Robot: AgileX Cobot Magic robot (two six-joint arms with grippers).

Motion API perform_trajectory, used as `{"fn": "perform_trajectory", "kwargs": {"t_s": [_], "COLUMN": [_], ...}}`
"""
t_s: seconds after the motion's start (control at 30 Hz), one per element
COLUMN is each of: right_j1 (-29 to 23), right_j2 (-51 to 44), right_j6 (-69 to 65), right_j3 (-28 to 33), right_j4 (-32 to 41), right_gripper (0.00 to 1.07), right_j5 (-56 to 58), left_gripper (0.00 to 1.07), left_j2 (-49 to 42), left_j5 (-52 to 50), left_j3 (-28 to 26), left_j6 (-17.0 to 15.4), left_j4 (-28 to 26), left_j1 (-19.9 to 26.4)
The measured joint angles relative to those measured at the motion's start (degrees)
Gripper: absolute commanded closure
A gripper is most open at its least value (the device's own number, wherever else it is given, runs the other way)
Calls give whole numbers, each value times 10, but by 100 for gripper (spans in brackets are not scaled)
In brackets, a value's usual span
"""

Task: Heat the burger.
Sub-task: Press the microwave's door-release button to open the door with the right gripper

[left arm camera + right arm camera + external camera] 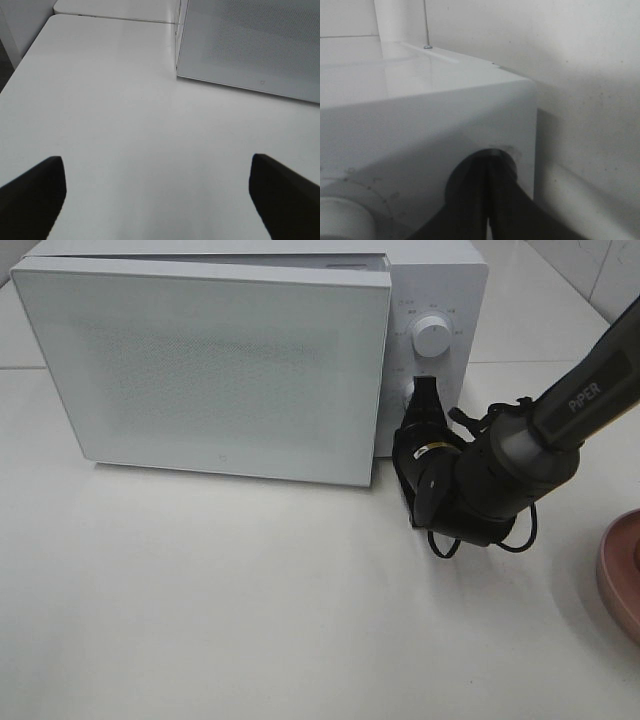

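Note:
The burger is out of view. A white microwave [200,360] stands at the back of the table, and its door hides the inside. My right gripper [424,392] is shut, its tips against the microwave's control panel just below the upper knob [432,335]. In the right wrist view the shut fingertips [488,167] press onto a round, shadowed lower knob [465,175], with a second white knob [340,220] beside it. My left gripper [159,200] hangs open over bare table, its dark fingers [32,195] wide apart, with the microwave door [250,45] ahead of it. The high view does not show it.
A pink round plate [622,575] juts in at the right edge of the table. The white tabletop [250,620] stretches in front of the microwave. The tabletop runs on behind and beside the microwave [580,75].

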State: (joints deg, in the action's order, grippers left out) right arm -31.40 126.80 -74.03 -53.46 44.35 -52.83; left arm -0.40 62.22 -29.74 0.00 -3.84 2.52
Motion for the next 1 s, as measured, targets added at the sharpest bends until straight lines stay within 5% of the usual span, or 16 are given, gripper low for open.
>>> {"fn": "perform_trajectory", "kwargs": {"t_s": [1.0], "right_j1": [21], "right_j2": [-43], "right_j6": [65], "right_j3": [17], "right_j4": [-34], "right_gripper": [107], "right_j5": [75], "left_gripper": [16], "left_j2": [0], "left_j5": [0], "left_j3": [0], "left_j6": [0], "left_j4": [0], "left_j1": [0]}}
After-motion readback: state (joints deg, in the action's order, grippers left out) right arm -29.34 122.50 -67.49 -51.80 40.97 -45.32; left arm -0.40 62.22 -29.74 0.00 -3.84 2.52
